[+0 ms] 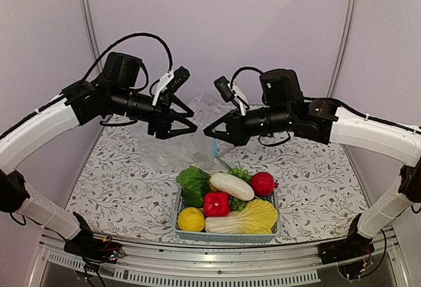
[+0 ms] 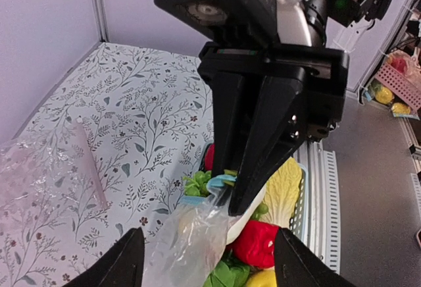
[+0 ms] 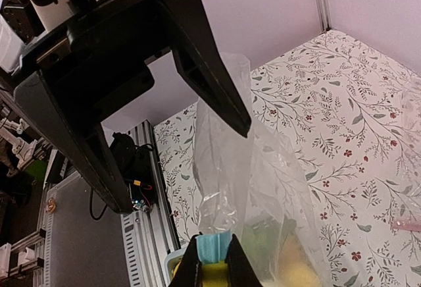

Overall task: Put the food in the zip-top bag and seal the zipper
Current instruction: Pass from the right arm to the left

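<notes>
The clear zip-top bag (image 1: 197, 147) hangs between my two grippers above the far side of the basket. My right gripper (image 1: 212, 137) is shut on the bag's teal-blue zipper strip (image 3: 214, 247), pinching one spot of it (image 2: 220, 182). My left gripper (image 1: 192, 121) is open and empty, its jaws spread wide on either side of the hanging bag (image 2: 191, 241) without touching it. The food lies in the basket: a lemon (image 1: 191, 219), red pepper (image 1: 216, 203), white radish (image 1: 231, 186), red round fruit (image 1: 262, 183), cabbage (image 1: 245, 220) and green leaves (image 1: 193, 178).
The light-blue slatted basket (image 1: 227, 236) stands at the table's near edge, in the middle. Crinkly clear plastic (image 2: 26, 168) and a pale pink strip (image 2: 92, 168) lie on the floral tablecloth behind it. Pale lilac walls close the back and sides.
</notes>
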Robot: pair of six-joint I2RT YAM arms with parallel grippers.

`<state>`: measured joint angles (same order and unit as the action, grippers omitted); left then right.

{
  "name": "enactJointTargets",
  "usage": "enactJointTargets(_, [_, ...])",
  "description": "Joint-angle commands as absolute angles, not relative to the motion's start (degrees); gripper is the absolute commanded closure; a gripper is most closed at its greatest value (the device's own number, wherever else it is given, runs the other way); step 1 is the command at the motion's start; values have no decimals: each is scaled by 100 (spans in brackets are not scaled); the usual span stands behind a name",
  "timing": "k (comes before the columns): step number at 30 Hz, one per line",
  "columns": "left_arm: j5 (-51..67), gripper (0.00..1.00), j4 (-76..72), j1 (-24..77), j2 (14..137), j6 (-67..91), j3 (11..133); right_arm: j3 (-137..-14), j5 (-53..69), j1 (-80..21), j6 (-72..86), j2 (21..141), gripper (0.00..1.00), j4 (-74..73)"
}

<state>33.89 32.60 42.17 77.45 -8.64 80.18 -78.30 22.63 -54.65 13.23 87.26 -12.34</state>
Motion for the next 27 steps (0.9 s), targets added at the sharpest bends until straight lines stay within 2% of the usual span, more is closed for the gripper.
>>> enactJointTargets(1, [3654,36,3675,4280,8017,-1036,8314,-8017,2592,-5464,1262,8595,92,-1462])
enactJointTargets(8, [3881,45,3995,4280,8332,-1099,8653,-8137,2751,-5466,1161,8674,92,-1689])
enactJointTargets(17, [4380,73,4229,4280,8444,-1063,8772,-8122,2631,-5462,1082,8609,92,-1767])
enactJointTargets(27, [4536,72,4342,4280,8503,-989,8736,-8108,2675,-5465,1086,8587,92,-1708])
